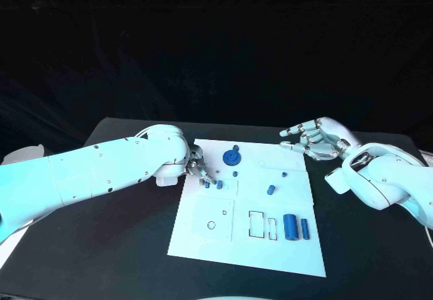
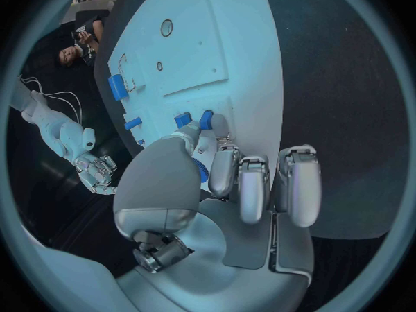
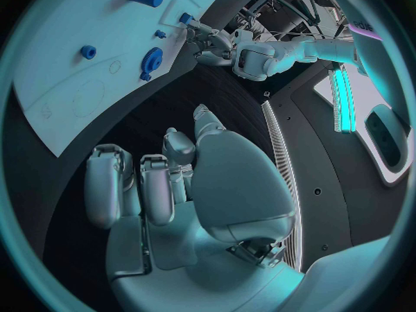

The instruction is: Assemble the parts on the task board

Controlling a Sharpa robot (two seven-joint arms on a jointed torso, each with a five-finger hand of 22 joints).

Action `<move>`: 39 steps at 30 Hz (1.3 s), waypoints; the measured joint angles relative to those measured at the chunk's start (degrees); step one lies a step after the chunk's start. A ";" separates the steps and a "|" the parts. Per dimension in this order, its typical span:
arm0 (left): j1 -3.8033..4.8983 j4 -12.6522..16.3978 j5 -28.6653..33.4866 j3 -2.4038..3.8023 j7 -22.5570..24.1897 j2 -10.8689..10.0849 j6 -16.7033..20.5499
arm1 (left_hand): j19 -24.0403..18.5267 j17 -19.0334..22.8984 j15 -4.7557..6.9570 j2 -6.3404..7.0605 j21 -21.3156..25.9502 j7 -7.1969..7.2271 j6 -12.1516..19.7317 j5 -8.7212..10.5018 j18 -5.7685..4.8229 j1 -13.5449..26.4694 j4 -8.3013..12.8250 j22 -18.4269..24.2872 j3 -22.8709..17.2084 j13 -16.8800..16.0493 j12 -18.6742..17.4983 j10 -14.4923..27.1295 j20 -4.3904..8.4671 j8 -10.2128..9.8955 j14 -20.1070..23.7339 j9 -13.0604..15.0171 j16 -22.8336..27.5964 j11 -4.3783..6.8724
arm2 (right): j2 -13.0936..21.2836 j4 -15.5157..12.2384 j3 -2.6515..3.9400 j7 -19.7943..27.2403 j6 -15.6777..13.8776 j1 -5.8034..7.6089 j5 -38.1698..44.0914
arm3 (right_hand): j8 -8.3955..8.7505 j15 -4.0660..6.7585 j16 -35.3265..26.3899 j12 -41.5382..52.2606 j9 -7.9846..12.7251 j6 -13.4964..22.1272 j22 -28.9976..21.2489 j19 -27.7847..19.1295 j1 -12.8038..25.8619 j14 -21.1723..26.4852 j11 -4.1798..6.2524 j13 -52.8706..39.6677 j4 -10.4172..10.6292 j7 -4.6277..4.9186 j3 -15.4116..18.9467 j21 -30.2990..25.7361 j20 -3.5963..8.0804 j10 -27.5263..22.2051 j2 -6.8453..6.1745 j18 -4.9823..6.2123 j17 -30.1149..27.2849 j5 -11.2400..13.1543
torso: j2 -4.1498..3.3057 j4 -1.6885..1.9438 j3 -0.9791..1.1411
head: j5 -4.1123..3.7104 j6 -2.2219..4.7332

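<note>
The white task board (image 1: 203, 240) lies in the middle of the black table. My left hand (image 1: 197, 167) hangs low over its far left part, fingers curled; its thumb (image 2: 177, 149) reaches two small blue pegs (image 1: 213, 184) (image 2: 195, 120) and touches one. Whether it grips a peg is hidden. A blue gear (image 1: 233, 156) (image 3: 152, 60) sits by the far edge. A short blue cylinder (image 1: 269, 189) stands mid-board, and two larger cylinders (image 1: 296, 227) lie at the near right. My right hand (image 1: 314, 139) hovers beyond the far right corner, fingers apart and bent, holding nothing.
Outlined slots and round holes (image 1: 211, 225) mark the near half of the board. Two more small blue pieces (image 1: 234, 174) (image 1: 282, 175) stand on the far half. Black tabletop (image 1: 117, 250) runs around the board on all sides.
</note>
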State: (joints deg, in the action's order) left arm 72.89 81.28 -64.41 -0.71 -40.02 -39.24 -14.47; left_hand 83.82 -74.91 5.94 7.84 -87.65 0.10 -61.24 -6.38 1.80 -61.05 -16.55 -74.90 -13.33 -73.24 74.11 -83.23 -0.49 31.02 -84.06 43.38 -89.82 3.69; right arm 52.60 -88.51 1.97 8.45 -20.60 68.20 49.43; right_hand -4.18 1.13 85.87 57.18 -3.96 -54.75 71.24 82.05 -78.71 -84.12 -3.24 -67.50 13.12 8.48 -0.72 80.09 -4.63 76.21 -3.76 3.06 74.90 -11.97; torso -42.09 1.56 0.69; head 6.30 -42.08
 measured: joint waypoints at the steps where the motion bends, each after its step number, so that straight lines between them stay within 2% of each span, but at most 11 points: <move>1: 0.00 0.00 0.00 0.00 0.01 0.00 0.00 | 0.00 0.00 0.00 0.09 0.00 0.00 0.00 0.00 0.00 0.08 0.00 0.00 0.47 0.00 0.00 0.00 0.00 0.00 0.00 0.03 0.00 0.00 | 0.00 0.01 0.00 0.00 0.01 0.00 0.00 | 0.00 0.00 0.00 0.00 0.00 0.00 0.00 0.00 0.22 0.00 0.00 0.00 0.00 0.00 0.00 0.00 0.00 0.00 0.22 0.00 0.00 0.00 | 0.00 0.00 -0.01 | 0.01 0.00; 8: -0.08 0.27 0.01 -0.05 0.02 -0.36 0.68 | 0.00 0.00 0.00 -0.94 -0.22 0.04 -0.41 0.67 0.00 3.82 -0.15 0.00 7.33 -0.01 0.00 0.00 0.00 0.00 0.00 0.30 0.00 0.00 | -0.04 0.07 0.00 0.00 0.02 0.00 -0.01 | 0.00 0.00 0.00 0.00 0.00 0.00 0.00 0.00 0.22 0.00 0.00 0.00 0.00 0.00 0.00 0.00 0.00 0.00 0.22 0.00 0.05 0.00 | 0.01 0.00 -0.04 | 0.02 -0.01; 16: -0.35 1.76 1.43 -0.13 0.09 -2.09 5.07 | 0.22 0.01 0.00 -2.69 1.35 -0.31 0.20 0.95 0.00 3.05 -0.05 0.00 8.77 1.62 -1.94 0.25 0.21 -0.31 0.00 0.45 0.00 -0.24 | -0.08 0.18 0.00 0.01 0.05 0.00 -0.03 | 0.00 0.00 0.00 0.00 0.00 0.00 0.00 0.00 0.22 0.00 0.00 0.00 0.00 0.00 0.00 0.00 0.00 0.00 0.22 0.00 0.04 0.00 | 0.03 0.03 -0.05 | -0.06 0.14; 20: -0.34 2.22 2.95 -0.01 0.60 -3.08 8.44 | 0.21 0.01 0.00 -3.50 4.47 -0.95 2.37 0.71 0.00 2.24 -0.16 0.00 9.77 5.16 -5.68 2.76 0.21 -1.15 0.00 0.45 0.00 -0.73 | -0.11 0.25 0.00 0.01 0.06 0.00 -0.04 | 0.00 0.00 0.00 0.00 0.00 0.00 0.00 0.00 0.22 0.00 0.00 0.00 0.00 0.00 0.00 0.00 0.00 0.00 0.22 0.00 0.04 0.00 | 0.05 0.04 -0.04 | -0.17 0.24; 22: -0.32 2.35 3.99 0.02 1.20 -3.42 10.34 | 0.21 0.01 0.00 -4.15 6.64 -1.48 3.84 0.67 0.29 1.51 -0.05 0.00 9.88 7.82 -8.49 4.51 0.21 -1.83 0.00 0.32 0.00 -1.16 | -0.11 0.30 0.00 0.01 0.06 0.00 -0.04 | 0.00 0.00 0.00 0.00 0.00 0.00 0.00 0.00 0.22 0.00 0.00 0.00 0.00 0.00 0.00 0.00 0.00 0.00 0.22 0.00 0.04 0.00 | 0.06 0.04 -0.04 | -0.23 0.30; 24: -0.31 2.44 5.07 0.04 2.09 -3.62 11.97 | -1.28 0.01 -0.56 -4.22 11.52 -2.26 5.60 0.67 2.00 -0.07 -0.05 0.47 10.19 13.31 -14.22 8.11 -0.37 -2.70 0.07 -0.30 0.40 -1.76 | -0.12 0.33 0.00 0.01 0.07 0.00 -0.05 | 0.00 0.00 0.00 0.00 0.00 0.00 0.00 0.00 0.22 0.00 0.00 0.00 0.00 0.00 0.00 0.00 0.00 0.00 0.22 0.00 0.04 0.00 | 0.06 0.04 -0.04 | -0.30 0.38; 27: -0.31 2.48 7.19 0.05 4.68 -3.77 14.67 | -7.83 -0.03 -1.87 -4.48 25.56 -3.92 8.98 0.67 5.05 -2.82 -0.05 11.50 10.19 25.19 -27.29 16.92 -1.49 -4.36 0.03 -1.83 8.05 -3.32 | -0.13 0.39 0.00 0.01 0.08 0.00 -0.06 | 0.00 0.00 0.00 0.00 0.00 0.00 0.00 0.00 0.22 0.00 0.00 -0.01 0.00 0.00 0.00 0.00 0.00 0.00 0.22 0.00 0.03 0.00 | 0.06 0.03 -0.04 | -0.38 0.51; 29: -0.31 2.49 8.83 0.04 7.53 -3.75 16.66 | -14.21 5.39 -3.22 -4.26 38.98 -5.42 11.85 0.67 7.41 -6.04 0.27 22.67 9.87 28.65 -31.70 21.73 -2.49 -5.39 2.81 -2.97 17.41 -4.90 | -0.16 0.42 0.00 0.01 0.08 0.00 -0.07 | 0.00 0.00 0.00 0.00 0.00 0.00 0.00 0.00 0.22 0.00 0.00 -0.01 0.00 0.00 0.00 0.00 0.00 0.00 0.22 0.00 0.03 0.00 | 0.06 0.01 -0.03 | -0.46 0.58; 31: -0.32 2.47 9.95 0.00 10.40 -3.62 18.25 | -17.08 12.43 -4.28 -3.93 45.37 -6.83 14.22 0.67 7.74 -10.19 1.36 27.62 8.78 30.89 -34.52 25.18 -3.52 -6.31 6.86 -4.08 25.26 -6.07 | -0.17 0.44 0.00 0.01 0.08 0.00 -0.07 | 0.00 0.00 0.00 0.00 0.00 0.00 0.00 0.00 0.22 0.00 0.00 -0.01 0.00 0.00 0.00 0.00 0.00 0.00 0.22 0.00 0.03 0.00 | 0.06 -0.01 -0.03 | -0.52 0.69; 35: -0.42 2.30 10.45 -0.32 17.99 -2.71 21.49 | -19.57 25.58 -6.16 -2.74 51.67 -8.99 17.08 0.67 7.78 -21.17 5.50 32.02 4.29 37.16 -41.93 31.65 -5.45 -9.22 15.68 -8.02 39.44 -8.44 | -0.20 0.50 0.00 0.01 0.09 0.00 -0.09 | 0.00 0.00 0.00 0.00 0.00 0.00 0.00 0.00 0.22 0.00 0.00 -0.01 0.00 0.00 0.00 0.00 0.00 0.00 0.22 0.00 0.03 0.00 | 0.04 -0.02 -0.04 | -0.76 0.88; 39: -1.09 2.29 7.88 -0.66 25.13 -1.65 24.04 | -19.71 29.94 -6.56 0.16 54.43 -9.09 16.24 0.67 7.87 -26.26 7.38 34.23 0.49 44.50 -48.04 31.77 -5.88 -13.07 17.41 -14.02 43.79 -8.69 | -0.25 0.54 0.00 0.01 0.10 -0.01 -0.11 | 0.00 0.00 0.00 0.00 0.00 0.00 0.00 0.00 0.22 0.00 0.00 -0.01 0.00 0.00 0.00 0.00 0.00 0.00 0.22 0.00 0.03 0.00 | 0.02 -0.05 -0.05 | -1.00 1.04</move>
State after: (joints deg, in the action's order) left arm 71.80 83.57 -56.53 -1.37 -14.89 -40.88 9.57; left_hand 64.11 -44.97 -0.62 8.01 -33.22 -9.00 -45.00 -5.71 9.68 -87.30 -9.17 -40.67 -12.84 -28.74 26.08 -51.46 -6.37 17.95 -66.65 29.36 -46.04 -5.00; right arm 52.35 -87.96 1.97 8.46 -20.50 68.18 49.31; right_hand -4.18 1.13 85.87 57.18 -3.96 -54.75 71.24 82.04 -78.49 -84.13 -3.24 -67.51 13.12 8.49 -0.73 80.09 -4.63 76.21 -3.53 3.06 74.93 -11.97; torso -42.07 1.51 0.64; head 5.30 -41.04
